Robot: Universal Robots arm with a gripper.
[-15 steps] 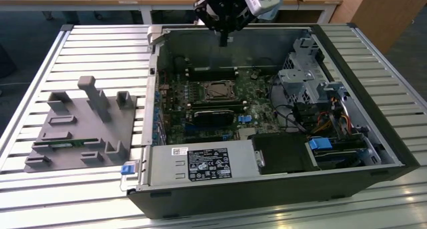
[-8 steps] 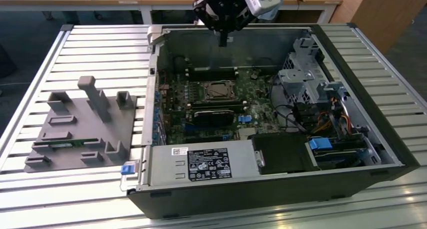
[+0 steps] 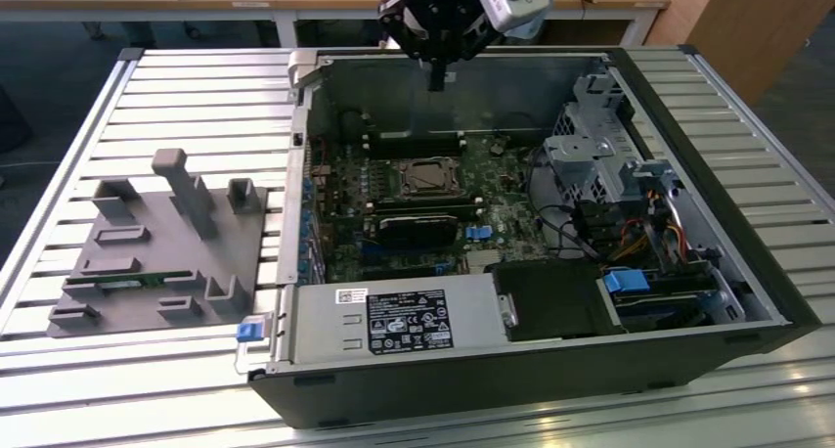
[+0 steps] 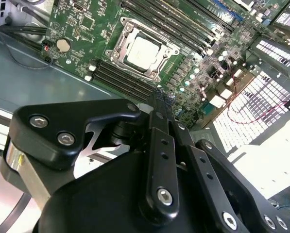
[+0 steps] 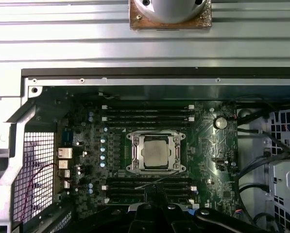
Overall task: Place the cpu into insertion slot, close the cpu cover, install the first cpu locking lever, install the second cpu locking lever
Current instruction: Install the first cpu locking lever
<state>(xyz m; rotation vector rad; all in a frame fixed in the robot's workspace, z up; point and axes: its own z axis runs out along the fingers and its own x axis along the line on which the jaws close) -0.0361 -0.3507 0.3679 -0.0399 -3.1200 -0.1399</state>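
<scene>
**A:** Where is your gripper [image 3: 439, 76] right now?

**B:** In the exterior view it hangs above the open computer case [image 3: 730, 272], near the case's far wall and well clear of the motherboard [image 3: 417, 223]. Its tip points straight down. You have under it the cpu socket and the memory slots beside it.

**A:** And the fingers [image 4: 160, 104]?

**B:** In the second wrist view they stand pressed together, with no gap between them and nothing held. You can see the same dark closed tip in the first wrist view [image 5: 156, 190], hovering over the memory slots [image 5: 149, 185] just beside the socket.

**A:** Where is the cpu?

**B:** The cpu [image 5: 154, 152] already sits in its socket, flat and square to it. Both wrist views show its dull silver top [image 4: 144, 50]. In the exterior view you find it near the middle of the board [image 3: 427, 178].

**A:** The cpu cover?

**B:** The cpu cover [image 5: 155, 138] lies down around the chip as a metal frame, its open centre showing the silver top. I cannot tell whether the locking levers are latched.

**A:** Anything else on your table [image 3: 196, 76]?

**B:** A grey parts holder [image 3: 156, 262] stands on the exterior view's left, well apart from the case.
</scene>
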